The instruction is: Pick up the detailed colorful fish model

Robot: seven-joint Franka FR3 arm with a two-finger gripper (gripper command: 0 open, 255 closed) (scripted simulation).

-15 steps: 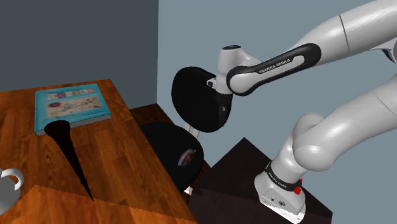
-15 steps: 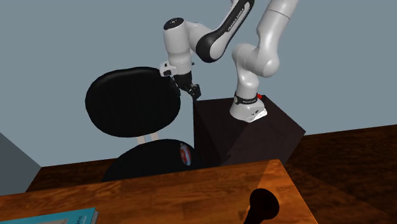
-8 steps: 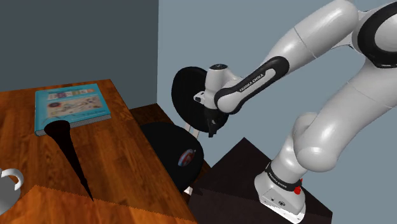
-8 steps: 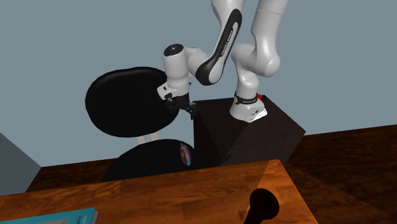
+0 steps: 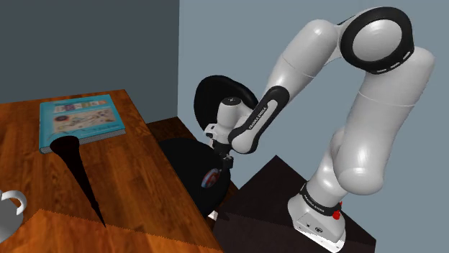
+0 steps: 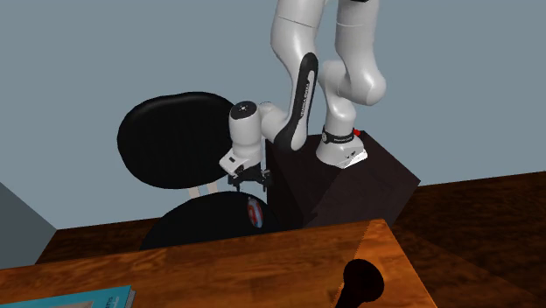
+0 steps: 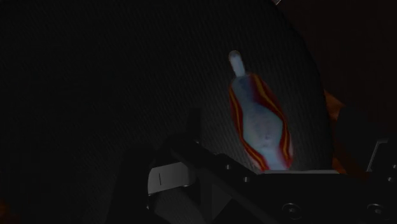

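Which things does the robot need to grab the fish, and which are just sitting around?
For the job:
fish, lying on the black chair seat
gripper, open, above the fish

Just sitting around:
blue book on the wooden table
white mug at the table's edge

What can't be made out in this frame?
Fish: the wrist view is dim, and one end is hidden behind the gripper.
Fish markings: too small in both exterior views.
Mug: cut off by the shoulder view's left edge.
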